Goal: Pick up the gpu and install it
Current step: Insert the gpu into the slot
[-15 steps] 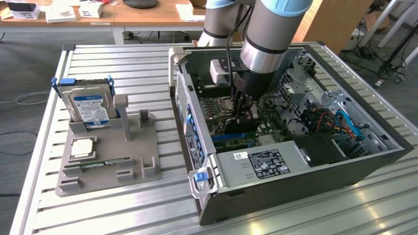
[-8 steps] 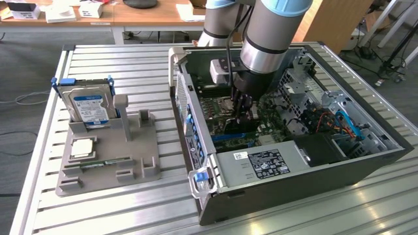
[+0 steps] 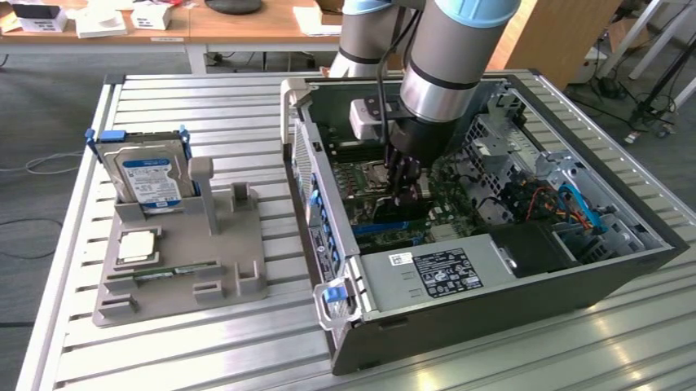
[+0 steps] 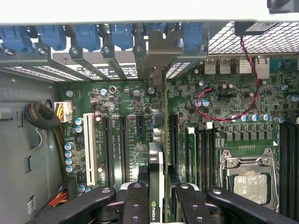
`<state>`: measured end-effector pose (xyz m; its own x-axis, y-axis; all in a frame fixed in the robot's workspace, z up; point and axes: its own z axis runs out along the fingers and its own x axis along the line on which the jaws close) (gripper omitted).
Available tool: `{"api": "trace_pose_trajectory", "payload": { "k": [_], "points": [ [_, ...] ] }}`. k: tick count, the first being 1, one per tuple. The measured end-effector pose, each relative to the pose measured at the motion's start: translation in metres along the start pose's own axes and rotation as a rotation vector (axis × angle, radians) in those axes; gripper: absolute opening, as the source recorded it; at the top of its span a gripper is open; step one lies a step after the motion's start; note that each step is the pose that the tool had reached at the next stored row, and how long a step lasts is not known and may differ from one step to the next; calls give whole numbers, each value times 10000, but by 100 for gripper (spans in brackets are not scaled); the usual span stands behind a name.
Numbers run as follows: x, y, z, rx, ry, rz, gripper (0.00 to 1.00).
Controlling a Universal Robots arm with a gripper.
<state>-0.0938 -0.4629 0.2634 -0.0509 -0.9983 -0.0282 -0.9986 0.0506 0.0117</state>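
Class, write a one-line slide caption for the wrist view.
The black tool holds the thin dark gpu card edge-on above the green motherboard slots.

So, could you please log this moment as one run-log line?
gripper: shut on thin dark gpu card | position: edge-on over green motherboard slots | place: inside open computer case

The case [image 3: 609,281] lay open on the table [image 3: 163,342], its side off, so the way in from above was free. The arm [image 3: 451,57] filled the middle of that opening, jaws closed on the gpu [image 4: 156,186] edge-on just over the board [image 4: 131,140]. Slots [image 4: 124,144] flanked the card closely on both sides. Ahead stood the blue clips [image 4: 121,35] and brackets [image 4: 112,63]; a cable bundle [image 4: 44,116] crowded one wall, the socket [image 4: 250,179] the other. The power supply [image 3: 435,273] lay along the near side, the drive cage [image 3: 592,208] at the right.
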Motion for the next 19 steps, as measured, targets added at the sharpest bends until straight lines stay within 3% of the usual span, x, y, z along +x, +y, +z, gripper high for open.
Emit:
{"api": "trace_pose_trajectory", "payload": {
  "k": [3,8,19],
  "points": [
    [0,0,0,12,0,-55,27],
    [0,-1,0,101,-5,-169,27],
    [0,6,0,119,-3,-174,27]
  ]
}}
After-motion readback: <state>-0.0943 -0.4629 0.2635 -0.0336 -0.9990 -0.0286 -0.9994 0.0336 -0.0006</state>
